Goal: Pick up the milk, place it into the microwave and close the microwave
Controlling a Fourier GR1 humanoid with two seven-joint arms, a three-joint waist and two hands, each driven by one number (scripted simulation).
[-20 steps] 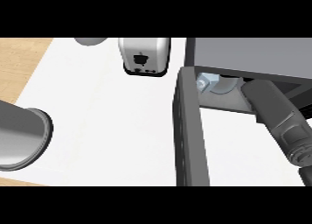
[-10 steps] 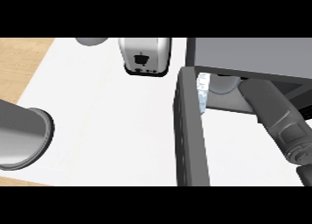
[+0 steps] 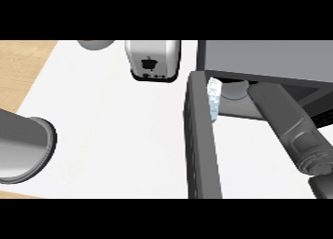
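At the far left, one grey forearm [image 3: 17,144] comes in from the edge, its open cuff end facing the middle of the view; the left hand itself is out of sight. It lies over the white counter [image 3: 114,135], which has a strip of wood-coloured surface along its left side. Toward the top, one small grey rounded object [image 3: 94,44] is cut off by the upper edge, too little of it showing to name. Just right of it stands one silver toaster [image 3: 152,59] with a dark front panel.

Right of centre, the one microwave [image 3: 265,58] is open, its door [image 3: 200,140] swung out and seen edge-on as a long dark bar running down the view. Inside the opening, just beside the door's hinge end, sits the milk [image 3: 213,95], a pale carton with blue marks, tipped over at the left, its near end sticking out past the cavity floor. The second grey forearm [image 3: 289,126] reaches up into the microwave from the lower right; its right hand is hidden within the cavity, so whether the fingers are spread or curled round the milk cannot be told.
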